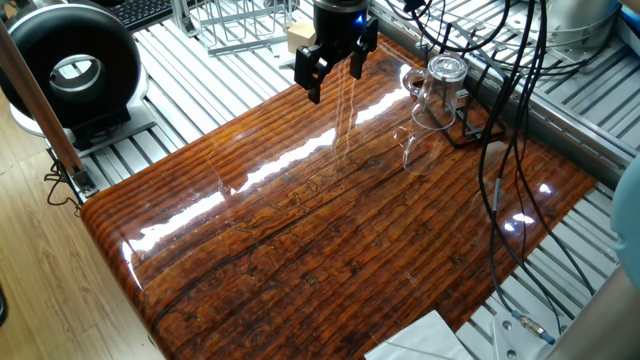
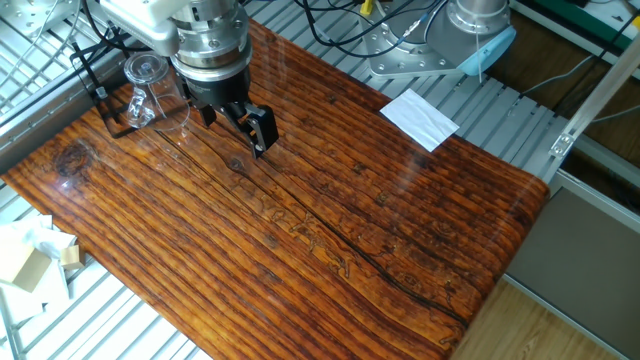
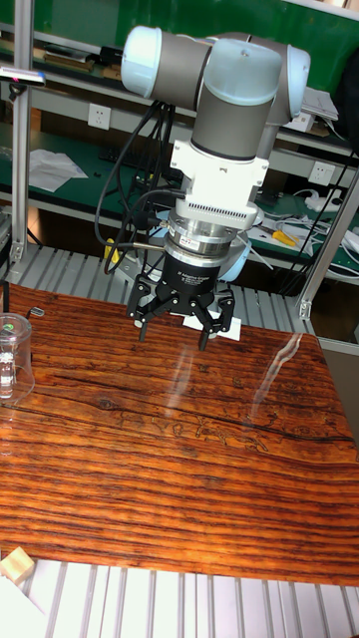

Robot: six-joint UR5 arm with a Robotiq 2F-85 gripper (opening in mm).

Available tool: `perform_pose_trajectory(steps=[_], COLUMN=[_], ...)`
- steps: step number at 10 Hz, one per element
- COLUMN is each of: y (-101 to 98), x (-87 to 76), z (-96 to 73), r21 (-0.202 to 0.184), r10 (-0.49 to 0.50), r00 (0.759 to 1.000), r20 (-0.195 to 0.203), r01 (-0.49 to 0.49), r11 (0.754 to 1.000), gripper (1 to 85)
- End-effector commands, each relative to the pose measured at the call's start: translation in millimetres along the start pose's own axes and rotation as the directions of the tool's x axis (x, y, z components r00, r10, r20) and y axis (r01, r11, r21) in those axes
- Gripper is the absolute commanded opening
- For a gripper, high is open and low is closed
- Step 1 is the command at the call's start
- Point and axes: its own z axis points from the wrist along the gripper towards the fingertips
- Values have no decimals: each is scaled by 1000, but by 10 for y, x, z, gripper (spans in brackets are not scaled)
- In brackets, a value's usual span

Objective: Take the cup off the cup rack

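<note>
The cup [image 1: 441, 88] is a clear glass mug that rests, seemingly upside down, on the thin black wire cup rack [image 1: 467, 128] at the table's far right edge. In the other fixed view the cup [image 2: 146, 88] and cup rack [image 2: 99, 92] are at the top left. In the tall fixed view the cup [image 3: 10, 356] shows at the left edge. My gripper [image 1: 334, 80] hangs above the wooden table, to the left of the cup and apart from it. It is open with nothing between its fingers [image 2: 263, 131]. The gripper [image 3: 173, 337] points straight down.
Black cables [image 1: 512, 110] hang in front of the cup rack. A silver wire frame [image 1: 240, 25] and a wooden block [image 1: 299, 36] lie behind the gripper. A black round device [image 1: 70, 62] stands off the table's left. White paper [image 2: 420, 118] lies on the slats.
</note>
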Motion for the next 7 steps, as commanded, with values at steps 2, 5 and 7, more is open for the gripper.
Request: perform_pose_trajectory(steps=[2,5,7], y=[-237,-298,-287], x=[-668,-691,-689], z=[-52,32,35], r21=[181,237,230], r10=[-372,-401,-401], r00=[907,900,899], r20=[196,172,174], r01=[340,357,359], r11=[923,903,905], gripper=[10,10,10])
